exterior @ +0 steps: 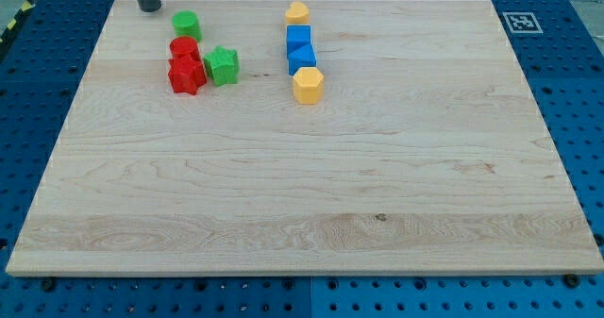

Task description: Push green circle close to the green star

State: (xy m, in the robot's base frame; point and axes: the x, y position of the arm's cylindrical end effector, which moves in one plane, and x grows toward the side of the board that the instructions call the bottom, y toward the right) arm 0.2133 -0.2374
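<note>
The green circle (187,24) lies near the board's top left. The green star (223,65) lies a short way below and to the right of it. A red circle (184,48) sits between them, just below the green circle, and a red star (186,75) touches the green star's left side. My tip (149,8) is at the board's top edge, up and to the left of the green circle, a small gap apart.
A column of blocks stands right of the green star: a yellow block (297,15) at the top, two blue blocks (299,37) (301,58), and a yellow hexagon (308,85) at the bottom. A tag (518,22) lies on the blue surface just right of the wooden board's (302,195) top right corner.
</note>
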